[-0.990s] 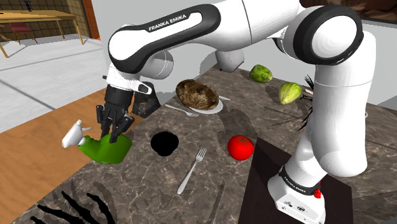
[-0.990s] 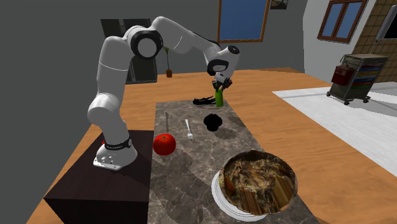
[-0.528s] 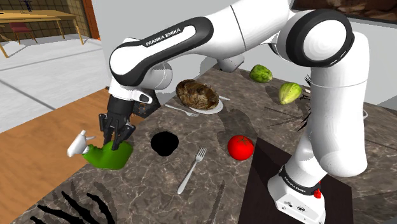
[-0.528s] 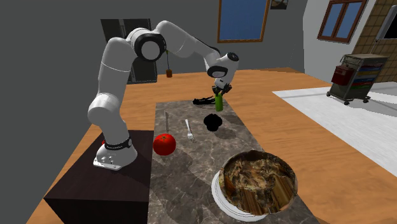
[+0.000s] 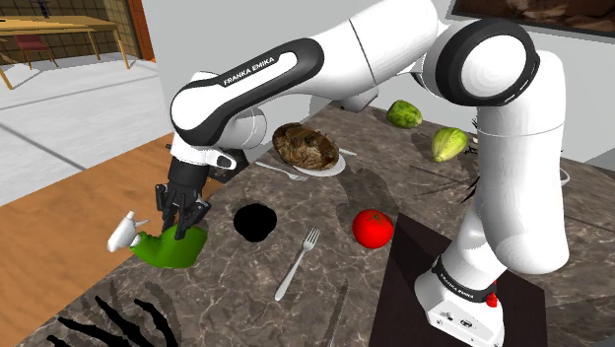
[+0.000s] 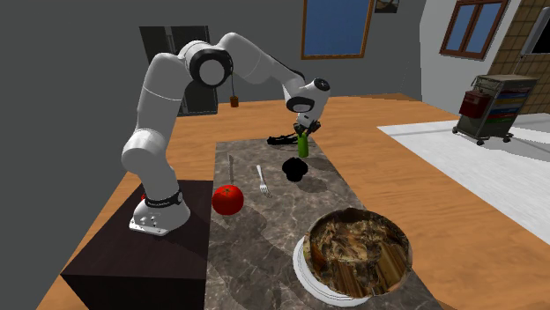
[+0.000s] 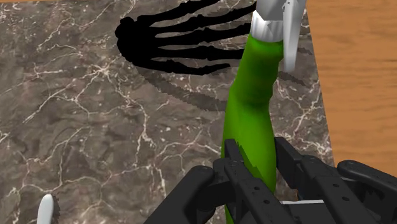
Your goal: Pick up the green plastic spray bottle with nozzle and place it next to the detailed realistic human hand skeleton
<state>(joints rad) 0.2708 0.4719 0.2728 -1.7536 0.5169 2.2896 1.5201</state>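
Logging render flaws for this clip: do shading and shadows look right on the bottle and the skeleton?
Wrist view: the bottle is shaded green, the skeleton flat black, no shading; a jagged-edged shadow crosses the table near them. Shoulder view: the skeleton is equally flat black.

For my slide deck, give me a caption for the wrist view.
Black claw clasps the green spray bottle, white nozzle toward the black hand skeleton on the marbled tabletop.
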